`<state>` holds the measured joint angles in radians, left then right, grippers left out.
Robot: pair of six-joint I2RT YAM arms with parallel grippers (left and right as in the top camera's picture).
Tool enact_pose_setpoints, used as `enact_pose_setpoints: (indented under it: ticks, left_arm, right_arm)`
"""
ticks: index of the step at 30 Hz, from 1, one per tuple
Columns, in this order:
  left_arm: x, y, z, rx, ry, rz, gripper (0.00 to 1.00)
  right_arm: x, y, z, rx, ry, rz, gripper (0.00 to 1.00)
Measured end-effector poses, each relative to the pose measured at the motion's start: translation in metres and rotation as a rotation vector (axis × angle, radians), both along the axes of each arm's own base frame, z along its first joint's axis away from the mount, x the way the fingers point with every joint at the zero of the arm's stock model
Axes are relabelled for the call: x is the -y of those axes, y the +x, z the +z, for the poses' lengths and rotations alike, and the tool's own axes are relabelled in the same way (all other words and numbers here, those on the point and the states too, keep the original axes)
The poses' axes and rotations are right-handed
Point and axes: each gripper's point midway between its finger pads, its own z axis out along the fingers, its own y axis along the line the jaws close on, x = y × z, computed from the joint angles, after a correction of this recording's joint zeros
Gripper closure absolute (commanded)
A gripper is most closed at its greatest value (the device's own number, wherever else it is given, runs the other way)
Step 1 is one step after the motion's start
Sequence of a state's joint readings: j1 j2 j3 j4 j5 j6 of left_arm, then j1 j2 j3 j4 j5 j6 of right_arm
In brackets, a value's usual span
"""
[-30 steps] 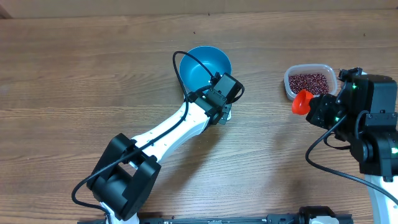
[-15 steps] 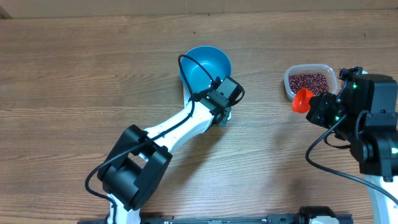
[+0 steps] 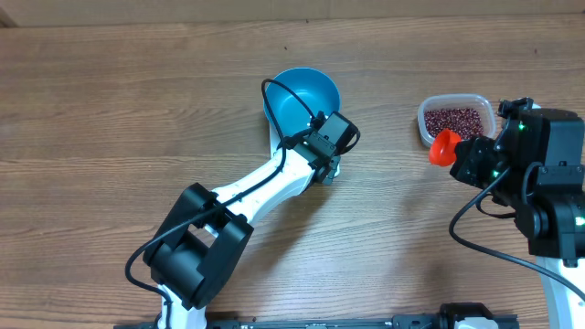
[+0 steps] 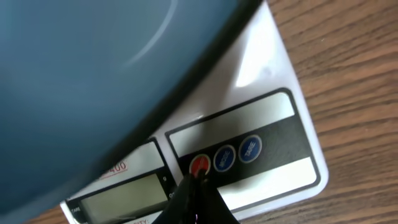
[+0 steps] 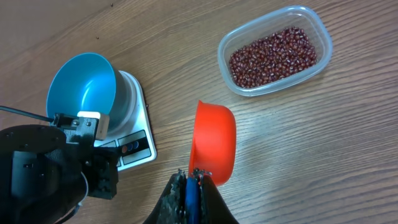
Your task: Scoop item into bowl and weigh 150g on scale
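Wood-grain table fills the whole scene. Across it, the left arm reaches from the near edge up to the middle, and the right arm stands at the right side.

A bright blue bowl sits on the white scale at the far centre, and no beans show in it. The scale's display and button strip stick out from under the bowl on the near side. A clear plastic tub stands at the far right, well apart from the scale.

The right gripper is clamped on the handle of an orange scoop, which hangs over bare table between scale and tub, just near-left of the tub. The left gripper has its fingers pressed together, holding nothing, with their tip at the red button on the scale's front strip.

The dark red beans lie in a loose layer in the tub.
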<state>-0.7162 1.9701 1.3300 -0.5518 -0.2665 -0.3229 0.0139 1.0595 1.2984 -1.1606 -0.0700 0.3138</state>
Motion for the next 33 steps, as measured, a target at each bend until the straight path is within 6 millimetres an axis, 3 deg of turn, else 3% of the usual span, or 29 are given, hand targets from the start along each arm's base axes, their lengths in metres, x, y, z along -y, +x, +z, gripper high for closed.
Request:
enact_pose_setpoints:
  ticks: [33]
  left_arm:
    - [-0.001, 0.0082, -0.0034, 0.058, -0.004, 0.011, 0.96]
  right_arm:
    - [0.0001, 0.0, 0.0, 0.0, 0.0, -0.001, 0.96]
